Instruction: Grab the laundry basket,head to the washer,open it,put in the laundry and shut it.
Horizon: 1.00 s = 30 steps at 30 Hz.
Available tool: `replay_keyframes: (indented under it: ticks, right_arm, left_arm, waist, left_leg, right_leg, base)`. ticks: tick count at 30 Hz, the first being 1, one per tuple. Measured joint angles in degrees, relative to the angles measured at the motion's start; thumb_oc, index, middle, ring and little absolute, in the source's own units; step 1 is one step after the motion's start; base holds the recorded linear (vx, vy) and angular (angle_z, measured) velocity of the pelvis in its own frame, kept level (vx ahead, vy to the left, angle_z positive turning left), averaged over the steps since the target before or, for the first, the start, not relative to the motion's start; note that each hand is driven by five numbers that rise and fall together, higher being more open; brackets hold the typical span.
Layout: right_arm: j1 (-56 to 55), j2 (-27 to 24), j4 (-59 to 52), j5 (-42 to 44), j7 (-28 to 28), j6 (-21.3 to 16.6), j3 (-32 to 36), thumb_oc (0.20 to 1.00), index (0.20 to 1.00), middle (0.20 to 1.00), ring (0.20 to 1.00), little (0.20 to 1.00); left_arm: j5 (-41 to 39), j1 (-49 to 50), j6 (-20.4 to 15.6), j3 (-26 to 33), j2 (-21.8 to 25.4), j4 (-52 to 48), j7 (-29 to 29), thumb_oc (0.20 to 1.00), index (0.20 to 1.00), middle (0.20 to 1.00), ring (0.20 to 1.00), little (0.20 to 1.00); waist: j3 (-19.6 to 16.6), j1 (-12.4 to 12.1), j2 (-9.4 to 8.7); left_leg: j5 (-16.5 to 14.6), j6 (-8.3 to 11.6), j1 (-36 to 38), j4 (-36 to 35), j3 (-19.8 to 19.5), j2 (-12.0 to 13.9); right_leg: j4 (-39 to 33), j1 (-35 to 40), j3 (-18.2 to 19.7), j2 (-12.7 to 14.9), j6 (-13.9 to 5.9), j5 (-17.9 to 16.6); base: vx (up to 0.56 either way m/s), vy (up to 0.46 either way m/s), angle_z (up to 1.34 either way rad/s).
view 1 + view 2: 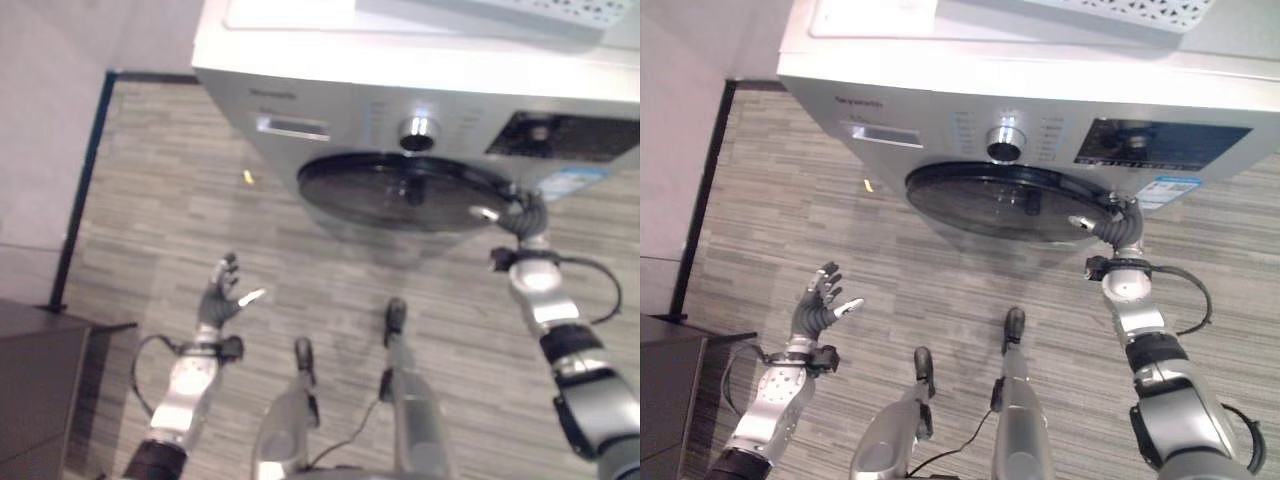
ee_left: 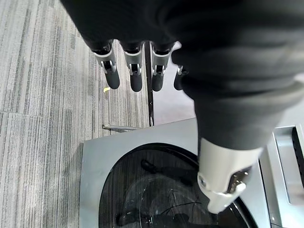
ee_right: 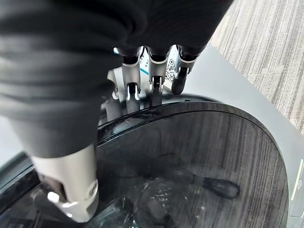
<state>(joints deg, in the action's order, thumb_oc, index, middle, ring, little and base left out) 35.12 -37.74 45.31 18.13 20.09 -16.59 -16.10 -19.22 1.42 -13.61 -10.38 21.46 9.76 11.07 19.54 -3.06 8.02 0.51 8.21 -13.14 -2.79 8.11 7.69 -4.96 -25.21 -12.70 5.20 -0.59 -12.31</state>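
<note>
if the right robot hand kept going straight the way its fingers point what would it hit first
Probably the rim of the washer door: the right robot hand already has its fingers at the door's edge, with the washer front panel just behind. Actual contact is unclear.

My right hand [image 1: 1118, 226]: arm stretched forward and up to the washer door [image 1: 1000, 205], hand at the door's right rim. Fingers [image 3: 153, 78] reach over the rim's edge, tips partly hidden behind it; thumb [image 3: 71, 187] lies across the glass. Grip on the rim cannot be told.

My left hand [image 1: 818, 306]: arm raised at my left, well apart from the washer door, below and left of it. Fingers [image 2: 135, 71] straight, relaxed, holding nothing; thumb [image 2: 221, 183] apart from them.
</note>
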Motion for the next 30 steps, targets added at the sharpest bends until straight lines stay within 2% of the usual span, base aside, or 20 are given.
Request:
replay_keyframes:
  ticks: [5, 6, 7, 8, 9, 10, 13, 15, 16, 17, 20, 21, 22, 23, 24, 25, 26, 27, 28, 30]
  right_arm:
    - [3.84, 2.32, 5.22, 2.16, -3.74, -0.69, -0.59, 1.000, 1.000, 1.000, 1.000, 1.000]
    - [6.39, 3.07, 8.16, 2.20, -4.42, -0.65, -1.52, 1.000, 1.000, 1.000, 1.000, 1.000]
    - [9.04, 3.71, 10.91, 2.31, -4.44, -0.53, -2.59, 1.000, 1.000, 1.000, 1.000, 1.000]
    - [9.84, 3.94, 11.81, 2.51, -4.44, -0.55, -2.59, 1.000, 1.000, 1.000, 1.000, 1.000]
    - [10.01, 3.79, 12.15, 3.02, -5.04, -0.08, -2.63, 1.000, 1.000, 1.000, 1.000, 1.000]
    - [10.71, 3.94, 12.39, 3.06, -5.63, 0.20, -2.64, 1.000, 1.000, 1.000, 1.000, 1.000]
    - [13.74, 3.96, 14.34, 3.09, -6.18, 2.43, -4.27, 1.000, 1.000, 1.000, 1.000, 1.000]
    - [15.11, 3.95, 14.39, 3.10, -6.25, 3.49, -6.60, 1.000, 1.000, 1.000, 1.000, 1.000]
    - [15.72, 4.01, 14.15, 3.09, -6.32, 3.56, -7.27, 1.000, 1.000, 1.000, 1.000, 1.000]
    - [15.93, 3.84, 14.09, 3.15, -6.32, 3.50, -7.22, 1.000, 1.000, 1.000, 1.000, 1.000]
    - [16.46, 4.31, 11.83, 3.24, -7.69, 3.76, -9.42, 1.000, 1.000, 1.000, 1.000, 1.000]
    - [16.33, 4.58, 11.69, 3.23, -8.93, 3.69, -9.58, 1.000, 1.000, 1.000, 1.000, 1.000]
    - [17.24, 5.07, 11.74, 3.24, -9.71, 3.69, -10.48, 1.000, 1.000, 1.000, 1.000, 1.000]
    - [18.13, 5.43, 11.85, 2.56, -9.61, 4.15, -12.87, 1.000, 1.000, 1.000, 1.000, 1.000]
    - [17.95, 5.02, 11.94, 2.60, -9.33, 4.25, -12.83, 1.000, 1.000, 1.000, 1.000, 1.000]
    - [18.53, 4.36, 11.99, 2.59, -9.43, 5.16, -12.95, 1.000, 1.000, 1.000, 1.000, 1.000]
    - [18.80, 4.20, 12.01, 2.59, -9.43, 5.71, -13.07, 1.000, 1.000, 1.000, 1.000, 1.000]
    - [18.83, 4.07, 12.03, 2.59, -9.44, 6.22, -13.16, 1.000, 1.000, 1.000, 1.000, 1.000]
    - [18.93, 4.20, 12.04, 2.61, -9.53, 6.56, -13.44, 1.000, 1.000, 1.000, 1.000, 1.000]
    - [18.92, 4.14, 12.17, 2.65, -9.54, 6.71, -13.43, 1.000, 1.000, 1.000, 1.000, 1.000]
  left_arm:
    - [-0.01, -0.79, 0.00, -0.38, -0.21, 1.88, -0.03, 1.000, 1.000, 1.000, 1.000, 1.000]
    - [-0.02, -0.64, -0.01, -0.35, -0.27, 1.88, -0.02, 1.000, 1.000, 1.000, 1.000, 1.000]
    - [-0.02, -0.26, -0.07, -0.23, -0.20, 1.36, -0.01, 1.000, 1.000, 1.000, 1.000, 1.000]
    - [-0.02, -0.24, -0.08, -0.37, 0.45, 0.54, -0.02, 1.000, 1.000, 1.000, 1.000, 1.000]
    - [-0.05, -0.97, -0.03, -0.46, 1.16, 1.12, 0.01, 1.000, 1.000, 1.000, 1.000, 1.000]
    - [-0.06, -1.05, 0.05, -0.48, 0.93, 1.53, 0.00, 1.000, 1.000, 1.000, 1.000, 1.000]
    - [-0.06, -1.19, 0.04, -0.59, -0.10, 1.99, -0.02, 1.000, 1.000, 1.000, 1.000, 1.000]
    - [-0.06, -1.03, 0.06, -0.76, -0.25, 2.05, -0.02, 1.000, 1.000, 1.000, 1.000, 1.000]
    - [-0.06, -1.05, 0.01, -0.69, -0.03, 1.75, 0.00, 1.000, 1.000, 1.000, 1.000, 1.000]
    - [-0.06, -1.15, 0.02, -0.88, 0.43, 1.44, -0.04, 1.000, 1.000, 1.000, 1.000, 1.000]
    - [-0.09, -0.91, 0.30, -1.02, -0.53, 3.31, -0.06, 1.000, 1.000, 1.000, 1.000, 1.000]
    - [-0.09, -1.10, 0.28, -1.04, -0.55, 3.31, -0.06, 1.000, 1.000, 1.000, 1.000, 1.000]
    - [-0.09, -1.11, 0.20, -0.98, -0.99, 3.23, -0.05, 1.000, 1.000, 1.000, 1.000, 1.000]
    - [-0.10, -1.27, -0.01, -0.78, -0.82, 2.41, -0.02, 1.000, 1.000, 1.000, 1.000, 1.000]
    - [-0.08, -1.58, -0.01, -1.23, 0.09, 1.74, -0.08, 1.000, 1.000, 1.000, 1.000, 1.000]
    - [-0.12, -2.50, -0.02, -1.36, 0.03, 2.02, -0.02, 1.000, 1.000, 1.000, 1.000, 1.000]
    - [-0.13, -2.90, 0.14, -1.49, -0.08, 2.70, -0.05, 1.000, 1.000, 1.000, 1.000, 1.000]
    - [-0.12, -3.04, 0.24, -1.52, -0.12, 3.15, -0.07, 1.000, 1.000, 1.000, 1.000, 1.000]
    - [-0.13, -2.90, 0.17, -1.38, -0.17, 3.27, 0.00, 1.000, 1.000, 1.000, 1.000, 1.000]
    - [-0.13, -3.04, 0.16, -1.40, -0.30, 3.27, -0.04, 1.000, 1.000, 1.000, 1.000, 1.000]
  waist:
    - [-0.08, -0.03, 0.10]
    - [-0.16, -0.35, 0.41]
    - [-0.85, -1.82, 1.64]
    - [-1.29, -1.49, 1.78]
    - [-1.76, -1.65, 0.82]
    - [-1.69, -1.87, 0.92]
    - [-1.59, -2.06, 1.51]
    - [-1.63, -2.69, 1.83]
    - [-1.63, -3.66, 1.84]
    - [-1.73, -3.21, 1.34]
    - [-1.59, -3.47, 1.30]
    - [-1.57, -3.46, 1.34]
    - [-1.57, -3.94, 2.41]
    - [-1.61, -5.14, 3.18]
    - [-1.82, -3.85, 2.29]
    - [-1.63, -4.10, 2.24]
    - [-1.55, -4.09, 1.92]
    - [-1.53, -4.10, 1.79]
    - [-1.38, -4.84, 1.98]
    - [-1.35, -4.83, 1.98]
  left_leg:
    - [0.26, 0.72, 0.13, 0.09, -0.42, 0.56]
    - [0.36, 0.55, 0.08, -0.29, -1.34, 1.05]
    - [0.61, 1.56, -1.28, -0.24, -1.42, 3.62]
    - [0.60, 1.58, -3.23, 0.19, -3.47, 4.14]
    - [2.23, 1.51, -4.16, -0.47, -4.60, 3.72]
    - [3.24, 2.18, -3.88, -1.20, -4.82, 3.88]
    - [3.47, 2.29, -3.70, -2.02, -4.90, 3.83]
    - [3.38, 2.15, -3.84, -2.18, -6.16, 5.03]
    - [3.49, 2.43, -4.62, -1.92, -6.43, 6.18]
    - [3.51, 2.49, -5.60, -1.91, -7.02, 5.66]
    - [3.95, 2.50, -5.55, -2.15, -7.01, 5.86]
    - [3.91, 2.43, -5.55, -1.67, -6.99, 5.71]
    - [3.63, 2.07, -5.82, -1.62, -7.50, 7.49]
    - [3.48, 3.16, -7.17, -0.41, -7.43, 9.19]
    - [3.16, 2.74, -8.72, 0.34, -8.43, 7.43]
    - [3.19, 2.53, -9.27, -0.18, -8.64, 7.40]
    - [3.44, 2.44, -9.74, -0.65, -7.91, 6.57]
    - [4.77, 1.88, -9.06, -1.50, -6.95, 5.48]
    - [6.60, 2.73, -7.81, -2.22, -7.23, 5.22]
    - [6.66, 2.93, -7.70, -2.28, -7.10, 4.98]
  right_leg:
    - [-0.04, 0.17, -2.18, -0.33, -0.34, 0.08]
    - [0.01, -0.09, -2.62, -0.76, -3.80, 2.65]
    - [4.70, -2.95, -1.87, -2.71, 0.70, 1.28]
    - [8.18, -3.37, -1.20, -2.38, 2.63, 1.17]
    - [1.54, 0.28, -1.93, -2.23, 0.58, 1.62]
    - [-0.11, 0.78, -2.14, -2.67, 1.29, 0.39]
    - [-0.40, 0.60, -2.37, -2.83, 0.96, 0.58]
    - [0.04, 0.23, -2.60, -3.79, -2.56, 3.11]
    - [2.39, -1.21, -2.31, -4.73, -0.72, 2.82]
    - [2.30, -1.20, -2.98, -4.30, -0.48, 3.11]
    - [-0.06, -0.91, -5.42, -4.71, -0.38, 2.55]
    - [-0.04, -0.98, -5.37, -4.70, -0.96, 2.96]
    - [1.10, -1.50, -5.06, -5.59, -1.69, 3.84]
    - [10.71, -5.63, -2.85, -6.70, 4.18, 4.08]
    - [12.36, -4.75, -1.95, -4.66, 2.70, 8.85]
    - [9.27, -4.18, -3.24, -4.84, 2.88, 7.89]
    - [6.31, -3.00, -5.16, -4.39, 1.98, 6.75]
    - [3.32, -1.54, -6.28, -4.24, 1.67, 3.51]
    - [-0.21, 0.42, -6.46, -5.15, 2.72, 2.14]
    - [-0.07, 0.48, -6.59, -4.84, 2.70, 2.13]
  base:
    - [-0.01, -0.001, -0.03]
    - [-0.01, -0.008, -0.43]
    - [0.00, -0.003, -0.31]
    - [0.00, 0.000, 0.00]
    - [0.00, -0.015, 0.33]
    - [0.00, -0.015, 0.21]
    - [0.00, -0.003, -0.01]
    - [0.00, -0.008, -0.30]
    - [0.00, -0.011, -0.19]
    - [0.00, 0.000, 0.00]
    - [0.01, -0.005, -0.18]
    - [0.01, -0.005, -0.50]
    - [0.01, 0.000, -0.59]
    - [0.00, -0.012, -0.17]
    - [0.00, -0.008, 0.08]
    - [0.00, -0.007, 0.48]
    - [0.00, -0.003, 0.18]
    - [0.01, -0.005, -0.11]
    - [0.01, -0.008, -0.19]
    - [0.01, -0.002, -0.10]
